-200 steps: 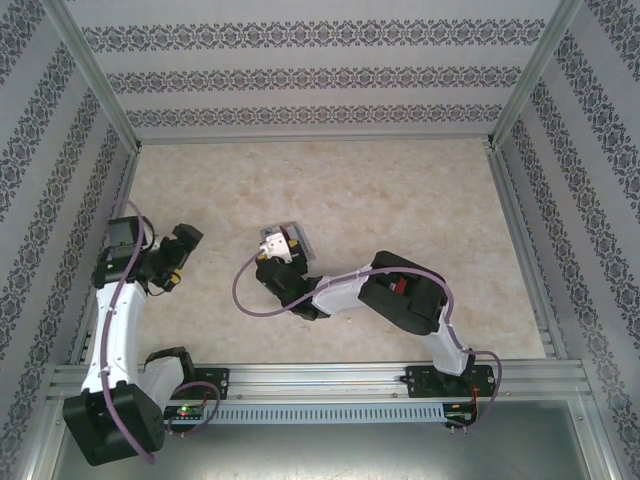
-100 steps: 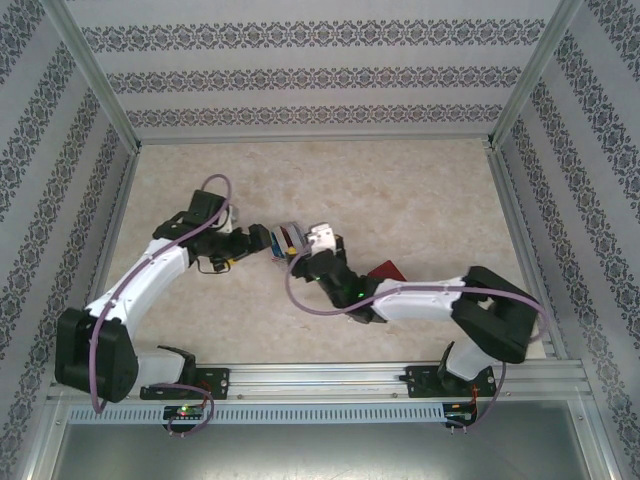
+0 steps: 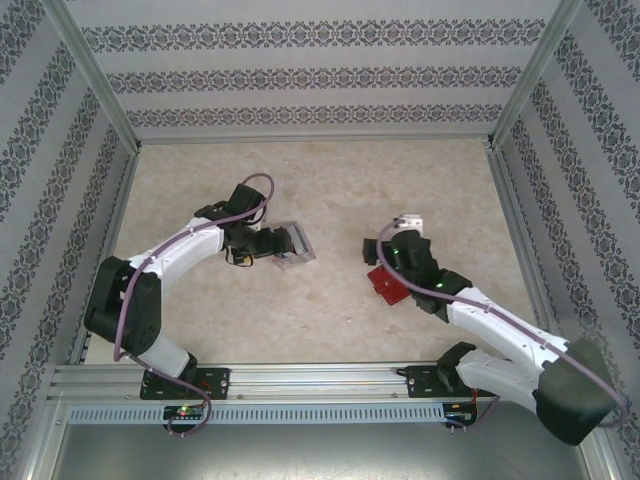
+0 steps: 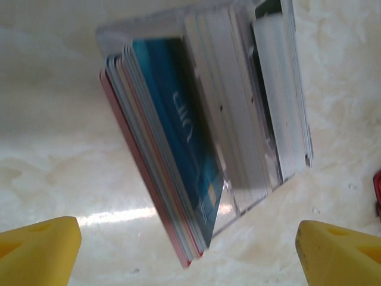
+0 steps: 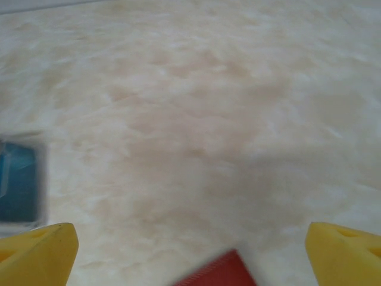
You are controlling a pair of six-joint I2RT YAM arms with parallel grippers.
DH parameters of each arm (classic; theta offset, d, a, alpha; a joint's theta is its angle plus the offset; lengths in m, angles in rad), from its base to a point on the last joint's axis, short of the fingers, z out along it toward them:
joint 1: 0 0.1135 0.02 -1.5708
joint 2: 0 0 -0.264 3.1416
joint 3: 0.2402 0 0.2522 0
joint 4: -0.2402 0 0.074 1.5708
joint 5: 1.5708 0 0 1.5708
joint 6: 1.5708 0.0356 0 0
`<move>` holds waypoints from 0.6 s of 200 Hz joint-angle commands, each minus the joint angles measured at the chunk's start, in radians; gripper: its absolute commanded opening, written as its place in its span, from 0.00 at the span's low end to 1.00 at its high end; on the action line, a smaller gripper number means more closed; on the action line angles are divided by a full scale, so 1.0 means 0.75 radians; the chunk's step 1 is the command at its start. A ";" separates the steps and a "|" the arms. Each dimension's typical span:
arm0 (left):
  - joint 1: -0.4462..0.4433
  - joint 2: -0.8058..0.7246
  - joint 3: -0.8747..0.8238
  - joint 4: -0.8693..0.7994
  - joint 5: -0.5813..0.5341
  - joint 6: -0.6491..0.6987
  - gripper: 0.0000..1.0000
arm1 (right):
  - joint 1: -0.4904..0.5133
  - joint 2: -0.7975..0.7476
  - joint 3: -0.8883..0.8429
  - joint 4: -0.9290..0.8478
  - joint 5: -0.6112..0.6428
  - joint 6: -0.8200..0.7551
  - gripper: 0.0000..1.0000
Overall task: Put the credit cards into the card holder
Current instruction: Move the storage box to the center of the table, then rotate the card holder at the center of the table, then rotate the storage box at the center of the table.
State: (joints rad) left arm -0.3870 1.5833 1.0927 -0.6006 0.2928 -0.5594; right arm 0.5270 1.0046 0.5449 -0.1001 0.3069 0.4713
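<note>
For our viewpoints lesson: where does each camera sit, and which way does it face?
Top external: above and behind the bases, looking down on table, both arms.
Left wrist: on left gripper, facing tray of credit cards; yellow fingertips show.
Right wrist: on right gripper, facing table and card holder; fingertips show.
Shared: the tray.

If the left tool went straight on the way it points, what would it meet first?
Most likely the credit cards standing in the clear tray. They sit centred between the fingers of the open left tool, though depth is unclear.

1 card holder (image 3: 385, 284), 1 clear tray (image 4: 140, 28), 1 stack of credit cards (image 4: 178, 119)
</note>
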 commanded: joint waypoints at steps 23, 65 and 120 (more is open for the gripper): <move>-0.016 0.130 0.130 -0.014 -0.047 0.088 0.95 | -0.230 -0.018 -0.006 -0.483 -0.374 0.229 0.94; -0.016 0.272 0.286 -0.093 -0.122 0.143 0.96 | -0.297 0.030 -0.030 -0.591 -0.466 0.236 0.92; -0.018 0.496 0.566 -0.056 0.033 0.176 0.97 | -0.299 0.102 -0.118 -0.332 -0.947 0.152 0.87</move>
State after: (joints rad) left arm -0.3916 1.8870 1.4239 -0.6441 0.2409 -0.4587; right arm 0.2924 1.0710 0.4671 -0.4171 -0.2363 0.6094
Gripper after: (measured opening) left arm 0.967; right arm 0.882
